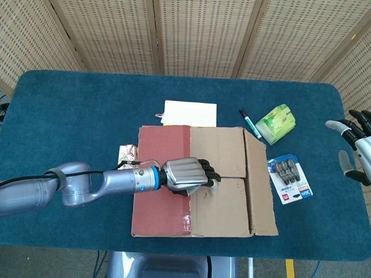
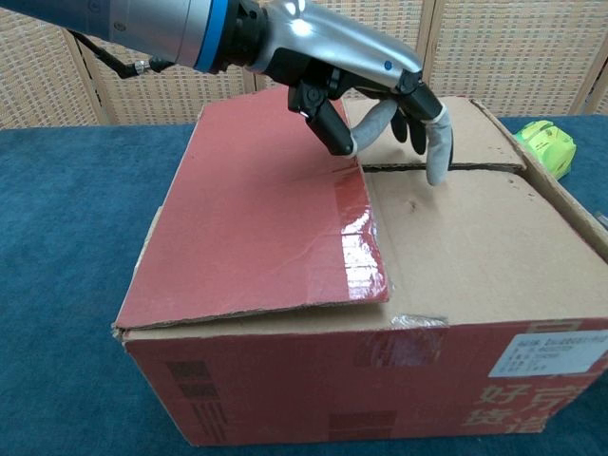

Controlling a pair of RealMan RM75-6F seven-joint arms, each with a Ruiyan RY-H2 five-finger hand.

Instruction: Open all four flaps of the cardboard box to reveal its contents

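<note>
**Left hand poised over a cardboard box with its flaps down**

The brown cardboard box with red-printed sides (image 1: 205, 182) sits near the front edge of the dark blue carpeted table (image 1: 70, 109), its top flaps lying flat or close to flat. The red-faced flap on the box's left (image 1: 162, 181) overlaps the plain brown flaps beside it; in the chest view its free edge (image 2: 366, 228) sits slightly raised above the brown cardboard beneath. A seam runs across the brown flaps near the middle of the top.

The silver and black left hand (image 1: 187, 175) reaches over the box top from the left, positioned above the edge of the red flap where it meets the seam. In the chest view the left hand (image 2: 366, 95) has its fingers bent downward and spread apart, holding nothing; one pale fingertip (image 2: 438, 161) points down at the seam, and whether it touches the cardboard I cannot tell.

The right hand (image 1: 365, 150) hangs at the far right edge of the head view, well apart from the box, fingers spread and empty.

Behind the box lies a white sheet of paper (image 1: 190, 113). To its right are a black marker pen with a teal band (image 1: 246, 124), a green tissue packet (image 1: 275, 123) and a blister pack of dark correction tapes (image 1: 289, 178). A small red and white packet (image 1: 127, 154) lies just left of the box.
</note>
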